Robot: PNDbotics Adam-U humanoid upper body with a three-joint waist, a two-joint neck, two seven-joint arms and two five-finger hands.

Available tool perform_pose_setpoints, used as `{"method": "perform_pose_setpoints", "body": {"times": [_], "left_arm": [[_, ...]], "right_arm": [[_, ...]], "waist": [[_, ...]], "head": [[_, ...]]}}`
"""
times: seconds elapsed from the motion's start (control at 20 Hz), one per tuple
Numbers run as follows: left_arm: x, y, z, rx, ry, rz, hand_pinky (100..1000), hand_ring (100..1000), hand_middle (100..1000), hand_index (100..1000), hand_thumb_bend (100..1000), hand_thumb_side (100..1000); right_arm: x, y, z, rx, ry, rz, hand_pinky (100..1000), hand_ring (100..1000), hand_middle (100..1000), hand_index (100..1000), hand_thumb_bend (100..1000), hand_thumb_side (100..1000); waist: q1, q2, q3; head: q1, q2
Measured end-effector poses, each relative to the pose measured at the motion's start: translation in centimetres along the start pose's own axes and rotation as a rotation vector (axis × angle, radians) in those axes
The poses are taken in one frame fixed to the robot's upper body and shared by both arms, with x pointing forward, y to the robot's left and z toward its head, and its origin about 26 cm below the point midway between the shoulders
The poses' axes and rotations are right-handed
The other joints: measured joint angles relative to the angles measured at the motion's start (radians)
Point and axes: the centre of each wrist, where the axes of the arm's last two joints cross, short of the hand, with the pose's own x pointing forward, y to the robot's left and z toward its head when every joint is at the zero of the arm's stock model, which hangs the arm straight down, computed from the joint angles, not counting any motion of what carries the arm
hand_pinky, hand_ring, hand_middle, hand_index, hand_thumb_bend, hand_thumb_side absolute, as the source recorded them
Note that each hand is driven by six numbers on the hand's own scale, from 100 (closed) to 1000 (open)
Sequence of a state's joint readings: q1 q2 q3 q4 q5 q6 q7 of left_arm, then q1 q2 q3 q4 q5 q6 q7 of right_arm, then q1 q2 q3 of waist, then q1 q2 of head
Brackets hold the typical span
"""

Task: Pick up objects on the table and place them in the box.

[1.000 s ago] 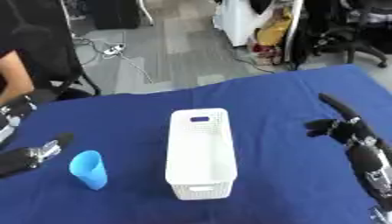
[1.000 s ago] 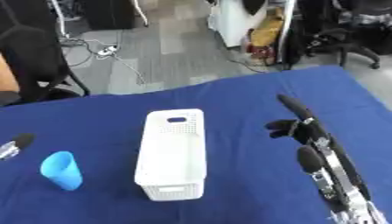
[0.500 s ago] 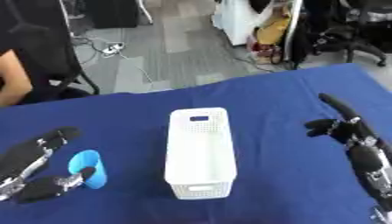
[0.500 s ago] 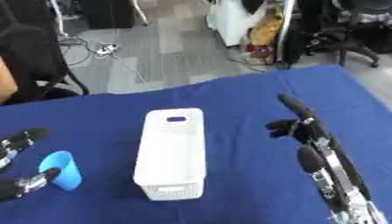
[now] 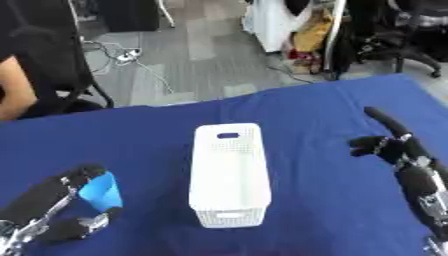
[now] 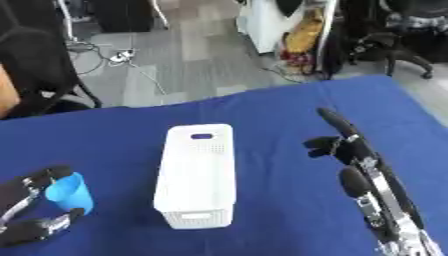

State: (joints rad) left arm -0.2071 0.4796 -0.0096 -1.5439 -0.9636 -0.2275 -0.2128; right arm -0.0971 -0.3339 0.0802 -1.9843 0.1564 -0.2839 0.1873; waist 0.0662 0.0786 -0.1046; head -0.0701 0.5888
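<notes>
Two hands in view over a blue worktop (image 5: 297,115). White box (image 5: 228,172) near centre, long axis running 12 to 6, perforated walls, handle slot at its 12 o'clock end; stands upright, open top uppermost. Blue cup (image 5: 102,190) at about 8 o'clock from the box, well apart from it, tilted, rim toward 12. Left hand (image 5: 48,210) coming in from the 7 o'clock corner, fingers (image 5: 74,176) lying along the cup's left side and thumb (image 5: 87,225) curled in below it, so closing round the cup; cannot tell whether the cup is off the cloth or resting on it. Right hand (image 6: 343,145) at 3 o'clock from the box, apart from it, held edge-on above the cloth with fingers straight, pointing toward 11, thumb sticking out toward the box; holding nothing, relaxed and unclenched. Silver-jointed forearm trailing from it down to the 5 o'clock corner. Beyond the worktop's far edge at 12 o'clock, grey floor with cables, black office chairs at 10 and 2, and a white stand with a yellow bag.
</notes>
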Motion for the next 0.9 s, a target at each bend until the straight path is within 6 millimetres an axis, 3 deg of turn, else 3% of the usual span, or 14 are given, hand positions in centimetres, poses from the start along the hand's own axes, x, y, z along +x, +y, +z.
{"method": "perform_pose_setpoints", "body": {"times": [0.9], "left_arm": [[0.4, 0.5, -1.2, 0.079, 0.019, -0.013, 898, 936, 962, 1000, 1000, 919]], "right_arm": [[0.0, 0.0, 0.0, 0.002, -0.002, 0.0, 673, 735, 986, 1000, 521, 1000]], "waist": [[0.0, 0.0, 0.001]], "head": [[0.0, -0.001]]}}
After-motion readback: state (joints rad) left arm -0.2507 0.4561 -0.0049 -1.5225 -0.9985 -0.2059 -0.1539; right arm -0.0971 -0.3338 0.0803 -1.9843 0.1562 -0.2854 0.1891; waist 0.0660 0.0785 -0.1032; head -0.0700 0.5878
